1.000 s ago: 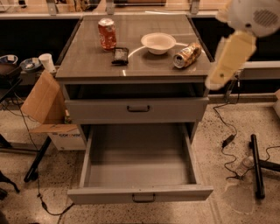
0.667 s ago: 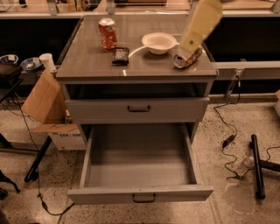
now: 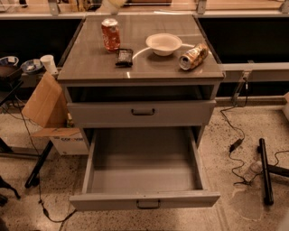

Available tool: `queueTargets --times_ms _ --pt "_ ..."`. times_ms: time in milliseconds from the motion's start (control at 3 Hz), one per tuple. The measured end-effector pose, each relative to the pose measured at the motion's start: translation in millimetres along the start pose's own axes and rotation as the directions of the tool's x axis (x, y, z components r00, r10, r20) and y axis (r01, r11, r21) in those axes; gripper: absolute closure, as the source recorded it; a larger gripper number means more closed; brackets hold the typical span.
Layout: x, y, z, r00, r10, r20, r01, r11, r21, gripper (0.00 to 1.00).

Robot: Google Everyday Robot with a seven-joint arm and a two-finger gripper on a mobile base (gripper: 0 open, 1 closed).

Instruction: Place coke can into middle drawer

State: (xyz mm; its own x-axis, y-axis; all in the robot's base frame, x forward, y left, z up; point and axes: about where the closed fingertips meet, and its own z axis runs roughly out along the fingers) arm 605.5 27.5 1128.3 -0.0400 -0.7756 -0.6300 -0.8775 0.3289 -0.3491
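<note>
The cabinet (image 3: 135, 72) stands in the middle of the camera view and serves as the reference for everything else. The coke can (image 3: 110, 34) stands upright on the cabinet's top, toward its back-left part, with nothing touching it. Just in front of the can on the same top lies a small dark packet (image 3: 124, 57). A white bowl (image 3: 164, 43) sits near the top's middle, and a crushed gold-tan can (image 3: 193, 56) lies on its side toward the top's right edge. Only a pale piece of the gripper (image 3: 113, 3) shows at the upper edge of the view, above the cabinet's back-left part and just over the coke can, apart from it. Whether it is open or closed cannot be told. On the cabinet's front, the upper handled drawer front (image 3: 142, 113) is pushed in. Below it the middle drawer (image 3: 144, 199) is pulled well out toward the camera, its plain grey floor exposed and its small dark handle on the front wall. A cardboard box (image 3: 43, 101) leans on the floor at the cabinet's left side. On the floor to the cabinet's right lie dark cables (image 3: 235, 144) and a black bar (image 3: 265, 171).
</note>
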Motion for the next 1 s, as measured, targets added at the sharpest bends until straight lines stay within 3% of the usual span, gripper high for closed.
queueTargets --times_ms 333,667,1000 --pt "-12 1 1 1.0 0.004 0.018 -0.004 1.0 -0.002 0.0" --pt "-10 -7 -11 0.999 0.018 0.039 -0.019 0.9993 0.033 0.0" --pt "-10 -13 26 0.993 0.102 0.06 -0.105 0.9934 0.046 0.0"
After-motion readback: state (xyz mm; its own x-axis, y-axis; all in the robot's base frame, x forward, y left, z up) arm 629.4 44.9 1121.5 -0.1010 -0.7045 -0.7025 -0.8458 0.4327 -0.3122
